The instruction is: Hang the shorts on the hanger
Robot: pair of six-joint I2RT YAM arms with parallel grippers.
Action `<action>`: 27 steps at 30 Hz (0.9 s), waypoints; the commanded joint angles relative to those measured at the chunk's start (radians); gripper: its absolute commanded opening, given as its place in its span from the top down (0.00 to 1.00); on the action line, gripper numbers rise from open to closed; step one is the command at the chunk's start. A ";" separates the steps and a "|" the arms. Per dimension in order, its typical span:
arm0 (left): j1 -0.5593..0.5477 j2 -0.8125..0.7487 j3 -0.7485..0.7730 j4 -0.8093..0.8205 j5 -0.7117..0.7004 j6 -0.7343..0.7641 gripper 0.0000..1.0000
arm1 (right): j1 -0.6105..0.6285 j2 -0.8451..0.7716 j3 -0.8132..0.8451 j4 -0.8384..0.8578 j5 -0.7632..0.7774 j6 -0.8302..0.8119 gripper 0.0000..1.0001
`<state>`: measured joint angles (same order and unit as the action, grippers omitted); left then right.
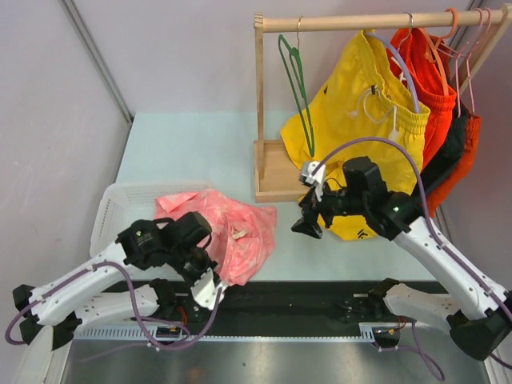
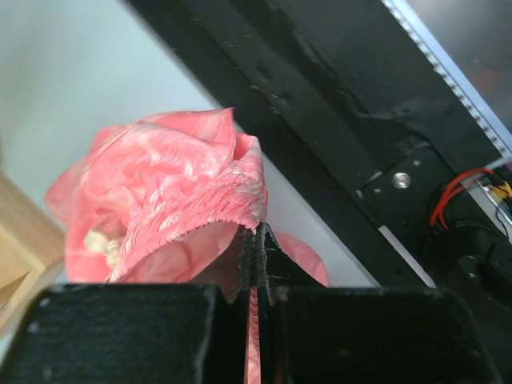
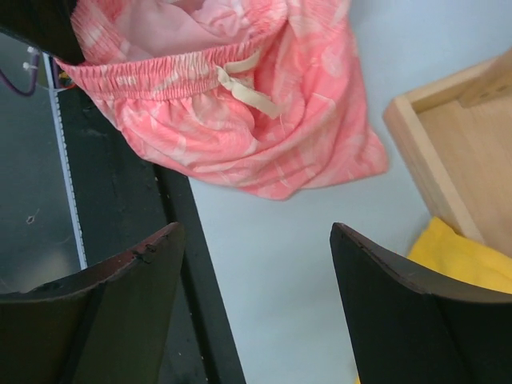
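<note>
1. Top external view: the pink shorts (image 1: pixel 236 232) of light, pale-mottled fabric lie crumpled on the pale blue table (image 1: pixel 192 148), near and left of centre. They are just beside a white plastic basket (image 1: pixel 120 200).
2. The left gripper (image 1: pixel 210 290) sits at the near edge of the heap. In its wrist view the left gripper (image 2: pixel 256 240) has its jaws pressed together, with a fold of the pink shorts (image 2: pixel 168 180) pinched between them next to the gathered waistband.
3. The right gripper (image 1: pixel 306 216) hovers over the table to the right of the shorts and touches nothing. In its own view the right gripper (image 3: pixel 256 272) has its jaws spread wide and empty, with the pink shorts (image 3: pixel 240 136) and their cream drawstring (image 3: pixel 248 88) ahead.
4. The thin green wire hanger (image 1: pixel 306 132) hangs by its hook from the wooden rail (image 1: pixel 360 21) at the far right. It is bare and well apart from the shorts, and a plain yellow pair (image 1: pixel 360 104) hangs to its right.
5. The task looks to be at an early stage, with only a first grip on the garment made.
6. What seems left is to lift the shorts, probably take a second hold to spread the waistband, carry them far and right to the hanger, and drape them on it.
</note>
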<state>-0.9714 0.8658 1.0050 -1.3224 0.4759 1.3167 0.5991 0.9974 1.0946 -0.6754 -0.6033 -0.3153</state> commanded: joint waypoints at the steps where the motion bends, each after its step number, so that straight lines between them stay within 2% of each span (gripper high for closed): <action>1: -0.075 -0.076 -0.074 -0.136 -0.037 0.072 1.00 | 0.099 0.076 0.013 0.178 0.014 0.068 0.22; 4: -0.102 -0.120 -0.104 -0.136 -0.065 0.085 0.96 | 0.159 0.170 0.021 0.321 0.051 0.146 0.22; 8: -0.105 -0.146 -0.147 -0.120 -0.076 0.095 0.96 | 0.231 0.320 0.062 0.553 0.127 0.208 0.23; 15: -0.108 -0.174 -0.189 -0.104 -0.066 0.116 0.96 | 0.289 0.578 0.208 0.706 0.198 0.203 0.25; 21: -0.110 -0.175 -0.203 -0.081 -0.060 0.119 0.96 | 0.309 0.751 0.365 0.682 0.149 0.111 0.29; 27: -0.109 -0.169 -0.206 -0.067 -0.056 0.102 0.96 | 0.315 0.904 0.551 0.496 0.067 0.052 0.40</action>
<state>-1.0752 0.6983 0.8040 -1.3468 0.3950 1.3983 0.9035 1.8153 1.5127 -0.0959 -0.4747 -0.1986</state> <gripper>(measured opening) 0.041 0.627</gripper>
